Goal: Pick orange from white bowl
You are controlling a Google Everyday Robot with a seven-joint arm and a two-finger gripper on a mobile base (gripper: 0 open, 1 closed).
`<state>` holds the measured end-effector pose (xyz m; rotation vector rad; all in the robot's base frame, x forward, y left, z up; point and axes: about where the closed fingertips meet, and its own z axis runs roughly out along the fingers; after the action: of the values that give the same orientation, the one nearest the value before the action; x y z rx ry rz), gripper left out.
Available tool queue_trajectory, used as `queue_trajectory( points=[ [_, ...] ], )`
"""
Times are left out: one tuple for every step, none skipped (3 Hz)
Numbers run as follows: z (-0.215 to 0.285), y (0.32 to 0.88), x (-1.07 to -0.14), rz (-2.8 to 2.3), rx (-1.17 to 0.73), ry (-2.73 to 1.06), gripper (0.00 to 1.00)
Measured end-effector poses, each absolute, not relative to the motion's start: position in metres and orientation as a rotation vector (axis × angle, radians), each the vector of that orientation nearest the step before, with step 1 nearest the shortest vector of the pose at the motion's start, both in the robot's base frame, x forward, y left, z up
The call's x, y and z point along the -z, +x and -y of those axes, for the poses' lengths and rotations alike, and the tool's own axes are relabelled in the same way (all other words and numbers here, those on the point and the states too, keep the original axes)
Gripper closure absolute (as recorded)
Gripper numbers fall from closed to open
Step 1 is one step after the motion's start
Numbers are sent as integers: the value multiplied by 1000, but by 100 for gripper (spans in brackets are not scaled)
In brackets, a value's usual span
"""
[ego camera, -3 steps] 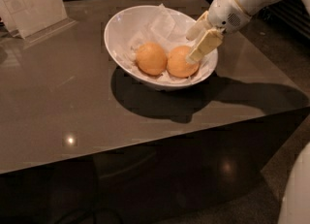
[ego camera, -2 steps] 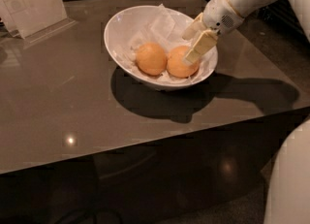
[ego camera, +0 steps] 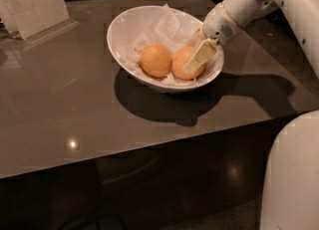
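One orange point(ego camera: 179, 62) at gripper point(ego camera: 194, 55), in bowl point(ego camera: 119, 31)

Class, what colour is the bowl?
White bowl, camera view; the gripper is inside it at an orange.

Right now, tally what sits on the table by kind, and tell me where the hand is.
Round matte orange fruits: 2
Glossy white oval bowl: 1
Crumpled white paper lining: 1
White sign card in a clear stand: 1
Total: 5
The robot's pale hand is inside the bowl, at the orange fruit nearer the arm.
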<state>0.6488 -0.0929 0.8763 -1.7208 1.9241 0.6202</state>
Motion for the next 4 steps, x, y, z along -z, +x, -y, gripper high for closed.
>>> queue_trajectory(
  points=[
    [92, 649, -861, -1951, -662, -1719, 31],
    [90, 650, -850, -1969, -694, -1719, 28],
    [90, 650, -850, -1969, -694, -1719, 47],
    [98, 652, -861, -1955, -661, -1666, 70]
  ],
)
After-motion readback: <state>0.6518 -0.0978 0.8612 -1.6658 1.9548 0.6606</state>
